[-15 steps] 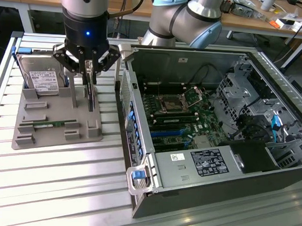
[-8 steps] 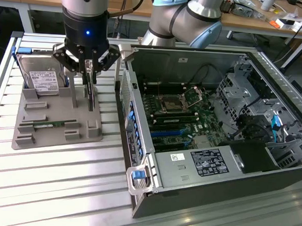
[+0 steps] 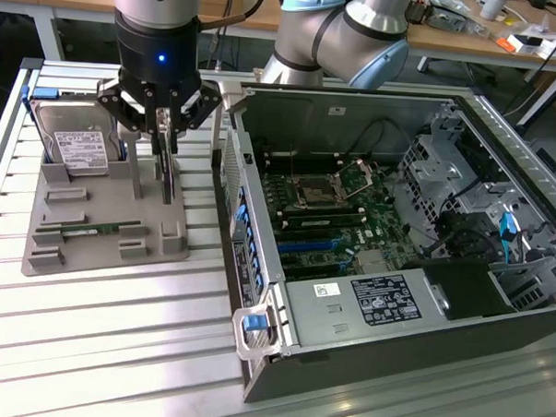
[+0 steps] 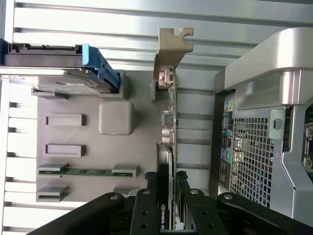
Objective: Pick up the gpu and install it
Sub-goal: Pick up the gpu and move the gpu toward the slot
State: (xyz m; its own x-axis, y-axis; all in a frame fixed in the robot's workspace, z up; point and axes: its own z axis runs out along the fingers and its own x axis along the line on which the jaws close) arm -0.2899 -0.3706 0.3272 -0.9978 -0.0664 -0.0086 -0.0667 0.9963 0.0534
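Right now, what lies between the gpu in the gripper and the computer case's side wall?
Only the edge of the holder, then bare ribbed table, separate the gpu from the case; both views show it.

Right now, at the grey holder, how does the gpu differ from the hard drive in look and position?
The gpu is a thin dark card with a silver end bracket; the hard drive is a thicker silver box with a white label. The gpu is above the exterior view's right of the grey holder, the hard drive on its left. Only the hard drive stands on edge in that holder; the gripper holds the gpu above it.
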